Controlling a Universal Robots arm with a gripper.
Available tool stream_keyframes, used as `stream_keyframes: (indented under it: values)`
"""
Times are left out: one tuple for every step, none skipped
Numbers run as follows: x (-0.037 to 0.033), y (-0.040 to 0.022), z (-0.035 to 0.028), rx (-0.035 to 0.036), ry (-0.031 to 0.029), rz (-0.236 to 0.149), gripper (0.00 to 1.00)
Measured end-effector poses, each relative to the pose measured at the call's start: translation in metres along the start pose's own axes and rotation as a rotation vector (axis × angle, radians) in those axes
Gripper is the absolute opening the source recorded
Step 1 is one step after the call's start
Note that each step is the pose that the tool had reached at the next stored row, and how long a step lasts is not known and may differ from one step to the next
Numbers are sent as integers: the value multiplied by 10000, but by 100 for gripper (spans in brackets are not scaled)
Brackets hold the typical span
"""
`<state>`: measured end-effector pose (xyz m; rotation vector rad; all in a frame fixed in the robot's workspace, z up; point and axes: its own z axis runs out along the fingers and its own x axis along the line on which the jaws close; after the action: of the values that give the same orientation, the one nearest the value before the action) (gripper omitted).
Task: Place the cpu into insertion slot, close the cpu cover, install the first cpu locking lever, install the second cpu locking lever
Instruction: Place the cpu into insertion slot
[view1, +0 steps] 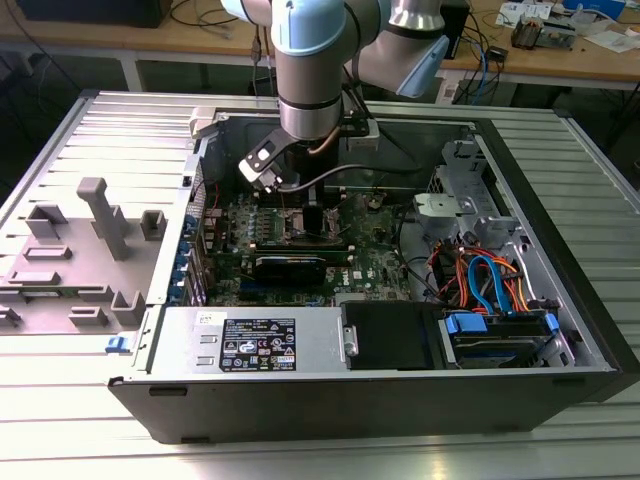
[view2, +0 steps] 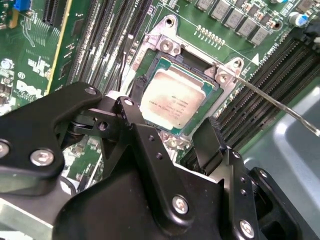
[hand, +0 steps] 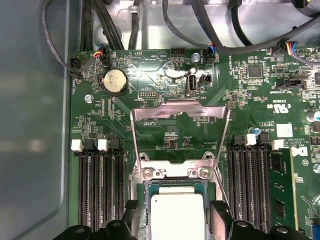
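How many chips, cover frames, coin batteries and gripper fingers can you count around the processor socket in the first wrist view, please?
Chip: 1
Cover frame: 1
Coin battery: 1
Gripper fingers: 2
Total: 5

Electronics lab: cable-strewn wooden benches (view1: 590, 62) behind an opened computer case (view1: 300, 405).
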<state>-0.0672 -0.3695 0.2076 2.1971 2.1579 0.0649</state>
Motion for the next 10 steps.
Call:
stream_keyframes:
  values:
    - [0, 2, -25, 0, 0, 1, 67]
    - [0, 3, -41, -1, 1, 1, 67]
    - [-1, 5, -70, 1, 0, 0, 65]
    - [-1, 7, -87, 3, 1, 0, 58]
    - [-1, 8, -102, 5, 0, 0, 58]
    - [-1, 12, -115, 14, 2, -2, 52]
    - [-1, 12, -114, 15, 2, -2, 46]
    - [-1, 12, -114, 16, 2, -1, 40]
    - [-1, 12, -115, 16, 2, -1, 34]
    - [-1, 12, -115, 17, 1, 0, 34]
